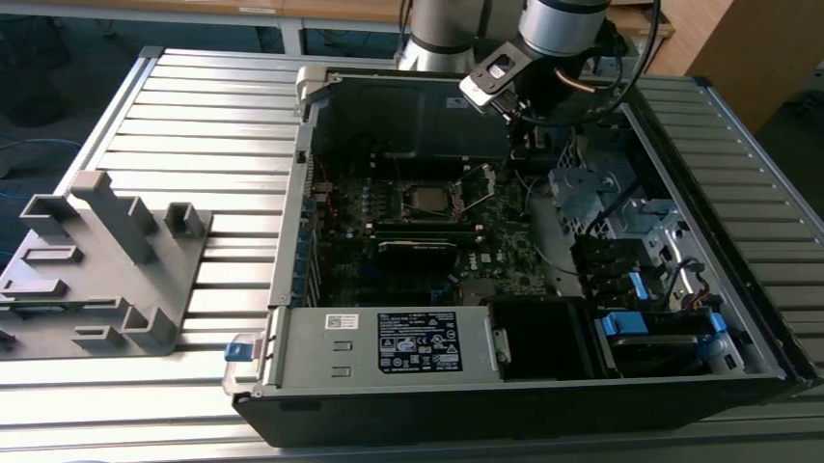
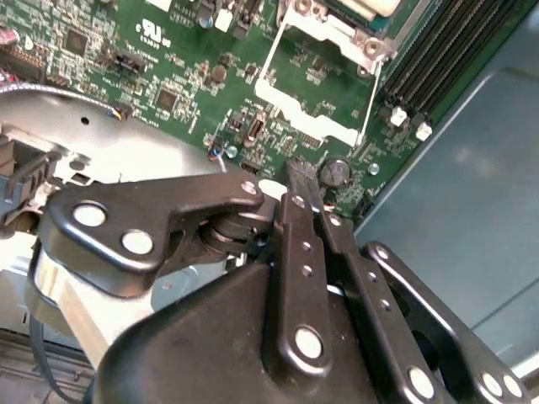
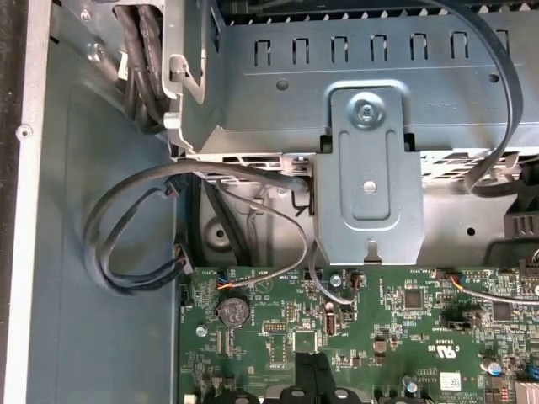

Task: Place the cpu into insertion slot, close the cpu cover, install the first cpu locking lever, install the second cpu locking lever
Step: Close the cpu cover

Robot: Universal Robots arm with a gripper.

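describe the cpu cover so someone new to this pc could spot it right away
Inside the open black computer case, find the green motherboard. Near its middle sits the square insertion slot, and the cpu cover stands open on that slot's side toward the exterior view's right. It is a thin silver frame with one big square window, unlike the long black slots nearby.

The exterior view looks steeply down, from well back, into the open case (image 1: pixel 299 241). Both wrist views hang close over its motherboard (image 2: pixel 168 59) (image 3: pixel 404 324) (the second past the gripper (image 2: pixel 296 175)).
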